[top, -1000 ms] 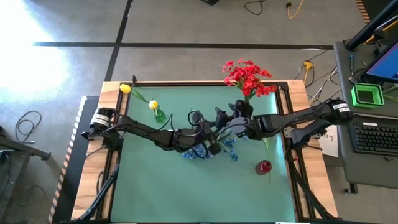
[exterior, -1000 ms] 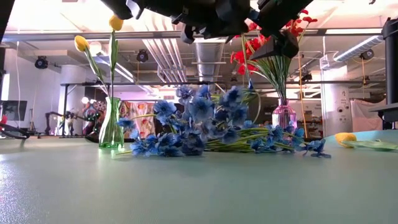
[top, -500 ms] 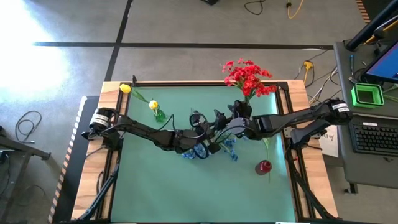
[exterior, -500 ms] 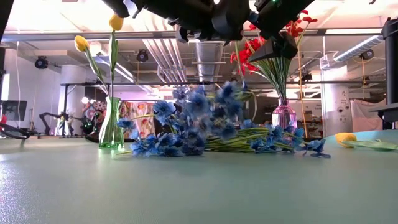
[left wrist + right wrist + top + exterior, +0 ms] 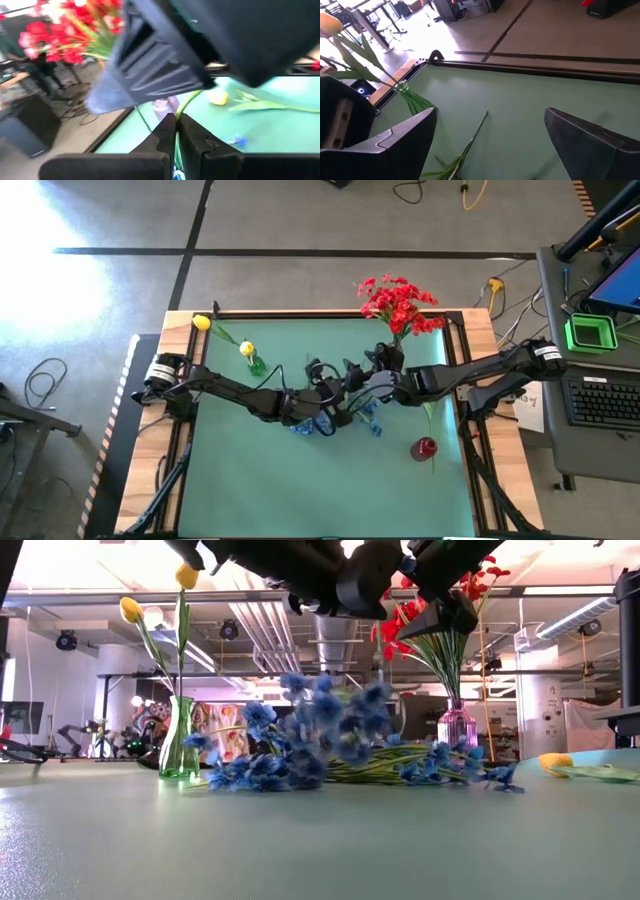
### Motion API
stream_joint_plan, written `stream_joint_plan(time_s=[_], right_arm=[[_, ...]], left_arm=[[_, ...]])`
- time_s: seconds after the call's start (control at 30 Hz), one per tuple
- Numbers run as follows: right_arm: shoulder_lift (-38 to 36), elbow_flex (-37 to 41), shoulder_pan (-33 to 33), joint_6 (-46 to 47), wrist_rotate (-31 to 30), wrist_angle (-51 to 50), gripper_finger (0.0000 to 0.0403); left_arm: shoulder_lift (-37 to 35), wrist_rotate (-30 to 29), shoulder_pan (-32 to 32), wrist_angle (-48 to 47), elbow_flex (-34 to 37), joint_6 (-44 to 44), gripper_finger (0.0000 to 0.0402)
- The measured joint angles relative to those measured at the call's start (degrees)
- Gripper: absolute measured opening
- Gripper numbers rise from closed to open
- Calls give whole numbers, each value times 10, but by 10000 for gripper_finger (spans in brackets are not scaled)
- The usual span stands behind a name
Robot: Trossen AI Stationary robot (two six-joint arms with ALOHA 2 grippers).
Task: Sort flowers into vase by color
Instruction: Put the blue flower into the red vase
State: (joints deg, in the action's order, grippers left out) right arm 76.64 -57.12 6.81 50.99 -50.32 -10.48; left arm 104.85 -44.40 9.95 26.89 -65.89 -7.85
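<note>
The blue flowers (image 5: 320, 735) lie in a bunch mid-table, stems flat, some blossoms raised. My left gripper (image 5: 175, 135) is over them (image 5: 322, 414), shut on a green stem. My right gripper (image 5: 492, 145) hovers open just to the right and far side of it (image 5: 352, 378), holding nothing; one of its fingers (image 5: 440, 615) shows over the bunch. Yellow tulips (image 5: 246, 348) stand in a green vase (image 5: 178, 745). Red flowers (image 5: 398, 302) stand in a pink vase (image 5: 457, 725). My left gripper pinches one thin green stem (image 5: 176, 117) between its two fingers (image 5: 165, 132), which are nearly closed on it. The stem runs on past the fingertips. In the low view, blue blossoms (image 5: 335, 710) stand raised above the rest of the bunch, which lies on the table.
A loose flower with a long stem (image 5: 424, 448) lies near the table's right side. A yellow tulip head (image 5: 555, 762) with leaves lies flat on the table there. A bare green stem (image 5: 472, 140) lies on the mat. The near half of the green mat (image 5: 300, 490) is open.
My left gripper has shut on the stem and come down a little. The raised blue blossoms have swung and shifted leftward, and the bunch on the table has slid slightly the same way.
</note>
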Motion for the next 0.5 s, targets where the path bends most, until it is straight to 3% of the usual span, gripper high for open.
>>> stream_joint_plan(time_s=[0.33,0.5], right_arm=[[0,0,-1,-1,-5,1,364],[0,0,-1,-2,-6,9,364]], left_arm=[[0,49,42,12,0,-88,0],[0,60,48,16,0,-91,0]])
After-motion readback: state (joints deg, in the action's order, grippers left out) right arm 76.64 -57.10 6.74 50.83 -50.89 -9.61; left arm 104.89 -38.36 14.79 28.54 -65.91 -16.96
